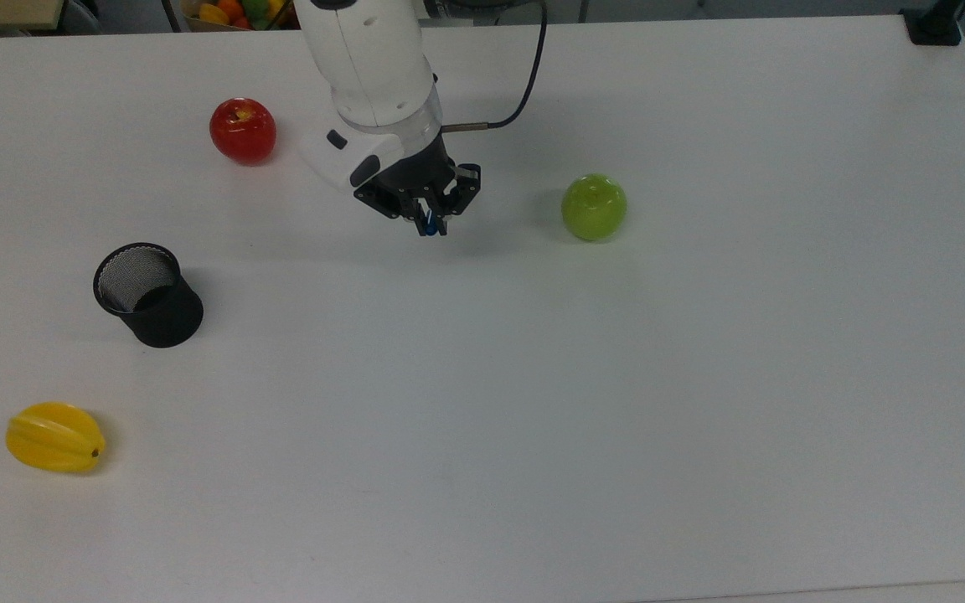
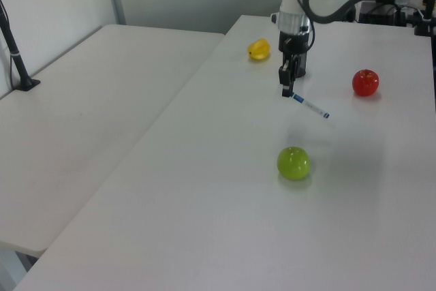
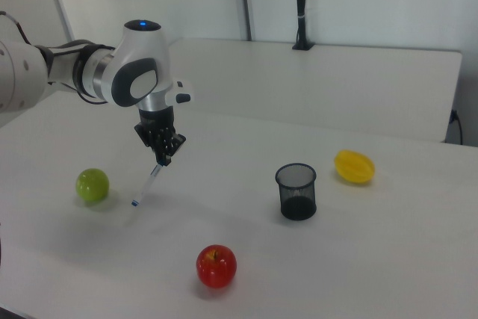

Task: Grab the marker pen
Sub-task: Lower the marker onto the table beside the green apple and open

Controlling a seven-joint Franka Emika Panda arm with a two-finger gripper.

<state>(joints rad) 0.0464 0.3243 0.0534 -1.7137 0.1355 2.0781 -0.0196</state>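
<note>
My gripper (image 1: pixel 430 223) is shut on the marker pen (image 2: pixel 311 106), a slim white barrel with blue ends. It hangs above the white table (image 1: pixel 616 419) between the red apple (image 1: pixel 242 131) and the green apple (image 1: pixel 593 207). In the left view the gripper (image 2: pixel 287 88) holds the pen's upper end, and the barrel slants down to the left view's right. The right view shows the pen (image 3: pixel 147 184) pointing down from the gripper (image 3: pixel 162 159) toward the green apple (image 3: pixel 92 184). From the top view, a blue bit of the pen (image 1: pixel 425 224) shows between the fingers.
A black mesh cup (image 1: pixel 147 293) and a yellow starfruit (image 1: pixel 54 436) sit at the top view's left. A fruit basket (image 1: pixel 239 10) lies beyond the table's far edge, and a black clamp (image 1: pixel 935 25) sits at its far right corner. A second table (image 2: pixel 88 114) adjoins.
</note>
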